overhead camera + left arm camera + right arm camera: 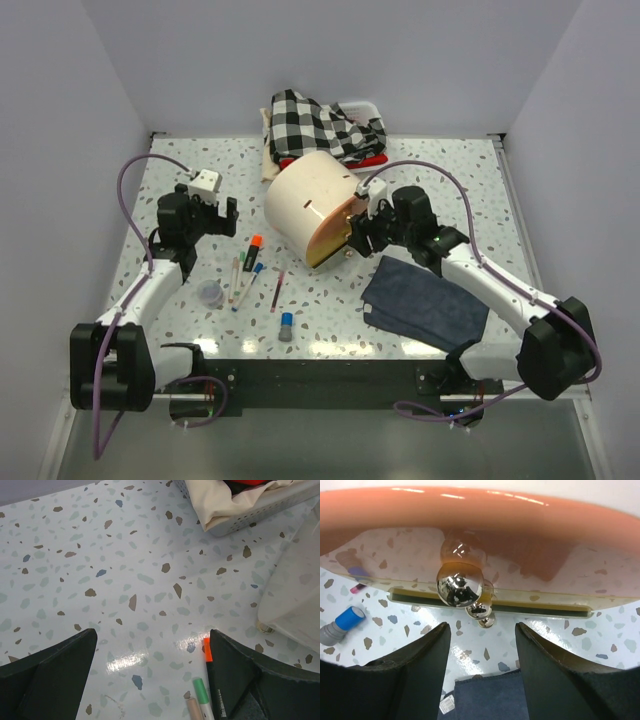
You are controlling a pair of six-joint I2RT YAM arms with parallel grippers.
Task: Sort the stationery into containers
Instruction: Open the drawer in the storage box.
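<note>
Stationery lies loose on the tabletop nearest the arm bases: blue-capped tube (286, 325), small clear pot (210, 292), dark red pencil (278, 290), thin pens (240, 280), and the orange-capped marker (253, 248) farthest off. None of it is in a drawer yet. Close beside the marker's cap hangs the left end effector (152, 632), spread fully wide and empty, presumably poised to pick. Beyond the dark blue cloth (425, 305), the right end effector (482, 627) faces the cream drum cabinet (305, 195). Its fingers are parted and grip nothing, with a shiny knob (459, 583) just ahead of the gap. It is likely there to pull a drawer, though which one I can't make out. Behind sits the white tray (365, 103) of checked fabric (315, 125).
</note>
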